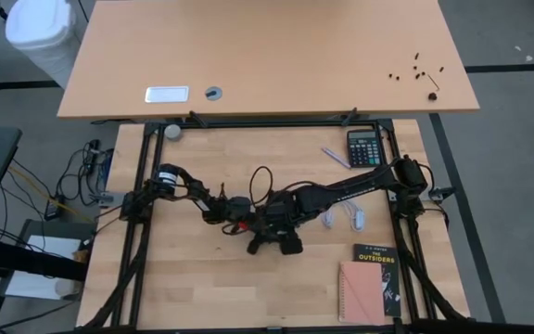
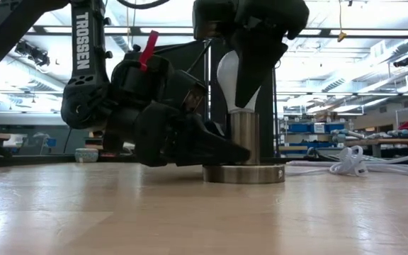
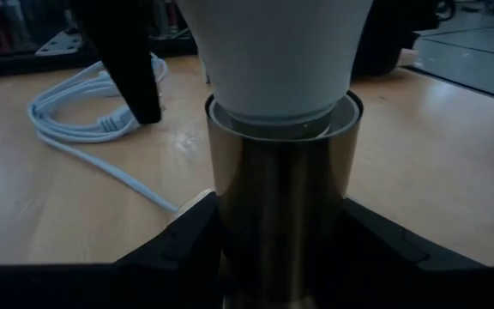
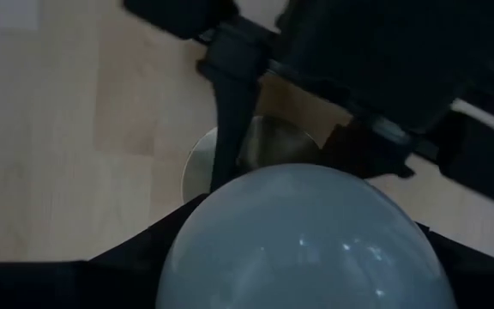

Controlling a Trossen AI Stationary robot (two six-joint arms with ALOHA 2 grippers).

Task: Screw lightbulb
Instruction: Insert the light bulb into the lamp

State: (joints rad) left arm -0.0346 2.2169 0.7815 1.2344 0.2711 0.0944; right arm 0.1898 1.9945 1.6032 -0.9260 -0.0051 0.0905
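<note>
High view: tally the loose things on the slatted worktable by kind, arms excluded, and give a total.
Lightbulb: 1
Socket: 1
Cord: 1
Calculator: 1
Pen: 1
Book: 1
Notebook: 1
Container: 1
Total: 8

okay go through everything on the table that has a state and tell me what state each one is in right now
Lightbulb: upright, seated in the socket's mouth.
Socket: upright on the table, its barrel clamped.
Left gripper: shut on the socket.
Right gripper: shut on the lightbulb from above.
White cord: loosely coiled.
Calculator: lying flat.
</note>
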